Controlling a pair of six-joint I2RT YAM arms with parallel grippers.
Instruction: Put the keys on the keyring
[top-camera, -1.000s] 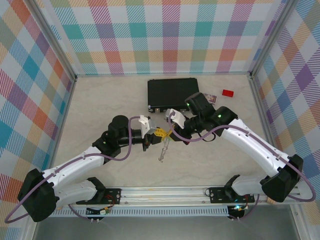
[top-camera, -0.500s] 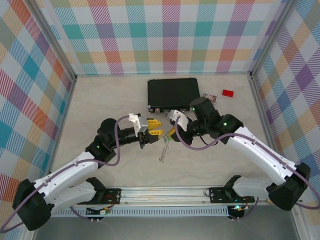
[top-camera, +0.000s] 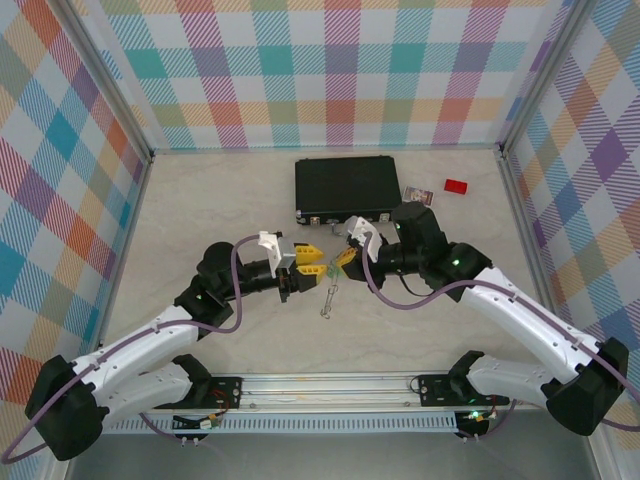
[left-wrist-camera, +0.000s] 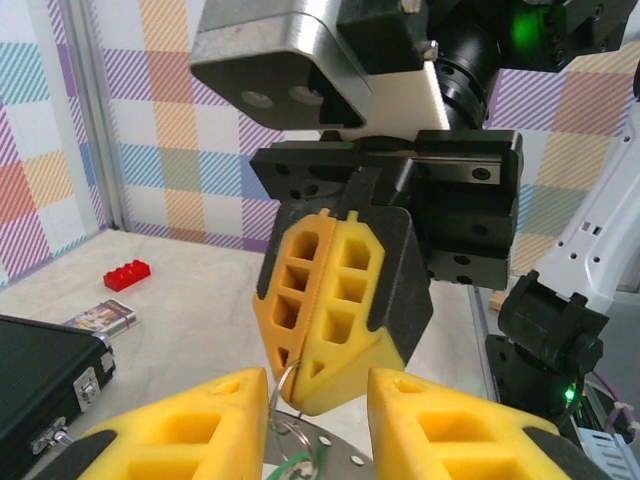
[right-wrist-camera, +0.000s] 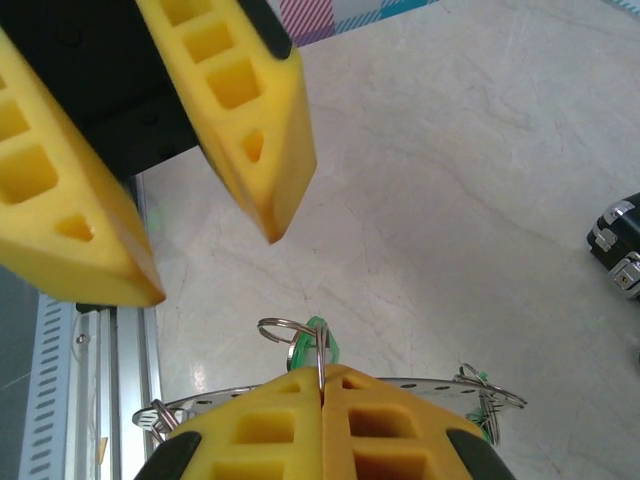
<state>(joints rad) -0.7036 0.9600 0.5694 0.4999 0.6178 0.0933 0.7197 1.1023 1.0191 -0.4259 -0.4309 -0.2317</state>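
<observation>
Checked walls and a pale marbled table (top-camera: 200, 200) frame my view. My right gripper (right-wrist-camera: 322, 375) has its yellow fingers pressed together on the keyring (top-camera: 328, 296), which hangs down from it, nearer to me than the black case (top-camera: 345, 187). Green from the keys (right-wrist-camera: 317, 335) shows just above those fingertips, beside a small wire loop. My left gripper (top-camera: 314, 262) faces the right one, just beside it, with its fingers spread apart. A red block (top-camera: 456, 186) lies to the right of the case.
</observation>
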